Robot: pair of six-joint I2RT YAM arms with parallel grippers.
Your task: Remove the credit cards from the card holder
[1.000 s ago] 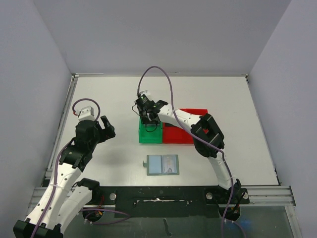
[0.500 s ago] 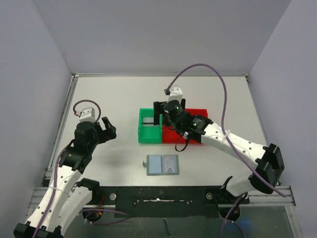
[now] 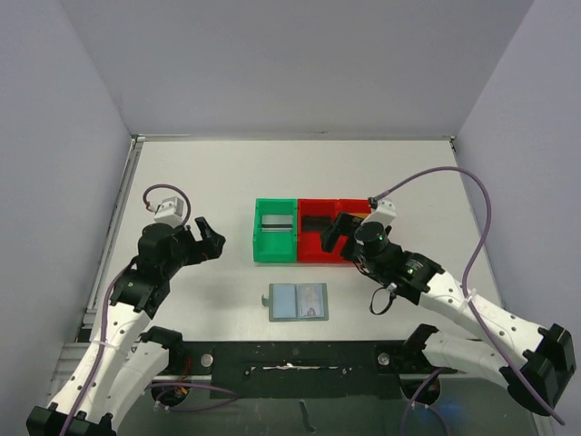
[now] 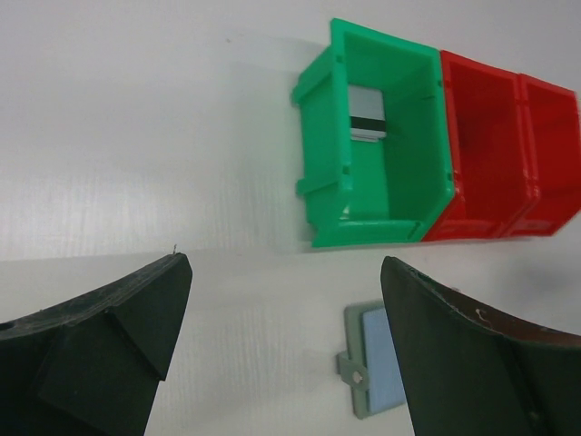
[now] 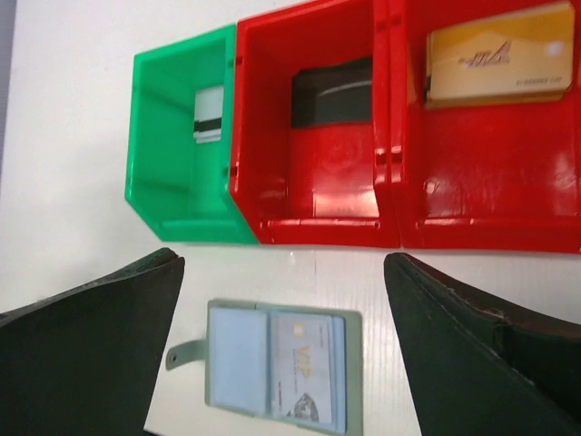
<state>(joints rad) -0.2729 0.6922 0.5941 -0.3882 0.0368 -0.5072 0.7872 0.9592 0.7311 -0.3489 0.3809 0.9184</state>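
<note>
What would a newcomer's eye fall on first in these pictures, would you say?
The bright row of bins mid-table stands out: the green bin holds a white card with a black stripe, the middle red bin a dark card, and the right red bin a gold card. Just in front, nearer the arms, the card holder lies open, with a printed card in its right panel.
</note>
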